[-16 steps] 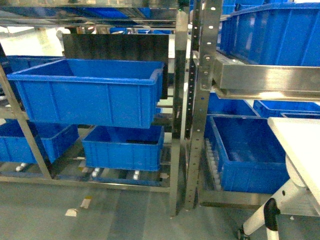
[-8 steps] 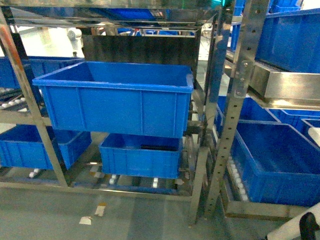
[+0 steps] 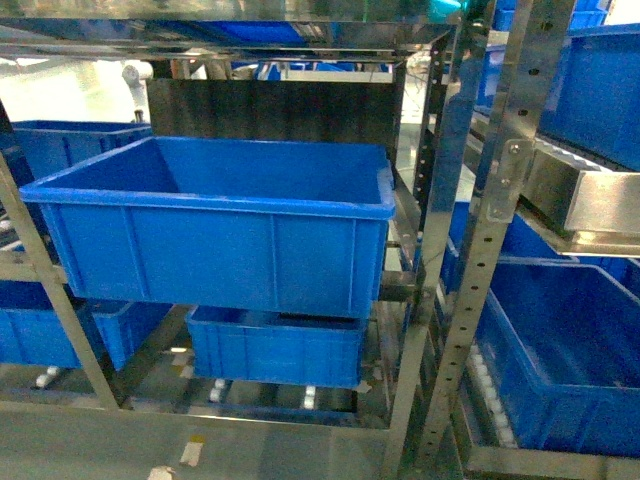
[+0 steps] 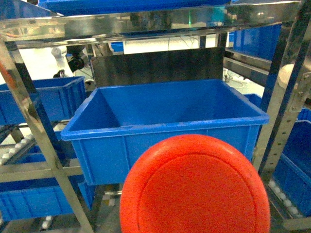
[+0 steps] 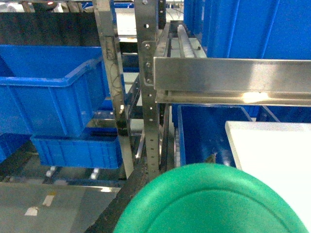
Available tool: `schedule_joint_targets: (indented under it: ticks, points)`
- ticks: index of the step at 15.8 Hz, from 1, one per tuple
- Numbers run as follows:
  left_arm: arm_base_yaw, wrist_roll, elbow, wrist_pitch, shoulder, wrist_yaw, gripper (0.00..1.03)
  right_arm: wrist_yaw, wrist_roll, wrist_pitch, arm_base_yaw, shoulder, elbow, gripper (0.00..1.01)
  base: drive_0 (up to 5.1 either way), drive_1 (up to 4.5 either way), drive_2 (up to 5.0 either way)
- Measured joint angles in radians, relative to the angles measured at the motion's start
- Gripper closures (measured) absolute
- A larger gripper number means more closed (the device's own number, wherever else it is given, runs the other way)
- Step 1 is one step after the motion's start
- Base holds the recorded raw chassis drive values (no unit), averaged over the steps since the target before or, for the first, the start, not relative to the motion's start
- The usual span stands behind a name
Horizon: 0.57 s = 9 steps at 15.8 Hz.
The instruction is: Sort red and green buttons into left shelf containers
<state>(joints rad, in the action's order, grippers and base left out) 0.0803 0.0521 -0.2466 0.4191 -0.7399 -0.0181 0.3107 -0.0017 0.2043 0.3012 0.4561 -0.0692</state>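
Red cap wide, round, filling left wrist view before blue bin on shelf, green cap cut off in right wrist view, bases hidden, grippers unseen, grip not discernible.

Bright blue fills the head view: the big bin at centre is a solid, even blue, and the smaller bin at six o'clock below it matches. The shelf posts shine silver with rows of small dark holes. A dark grey panel sits at twelve o'clock behind the bin. In the left wrist view a plain red button cap glows at six o'clock; in the right wrist view a plain green cap does likewise, beside a white surface at four o'clock.
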Motion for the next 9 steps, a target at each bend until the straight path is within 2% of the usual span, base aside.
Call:
schedule_joint_targets:
  ticks: [3,9]
  points:
    - [0.002,0.000,0.000,0.004,0.007,-0.005,0.79,-0.004,0.000,0.002,0.000,-0.002,0.000,0.73,-4.5,4.06,0.6]
    - [-0.002,0.000,0.000,0.000,0.007,0.000,0.79,-0.001,0.000,0.003,0.000,-0.006,0.000,0.74,-3.3,4.90,-1.5]
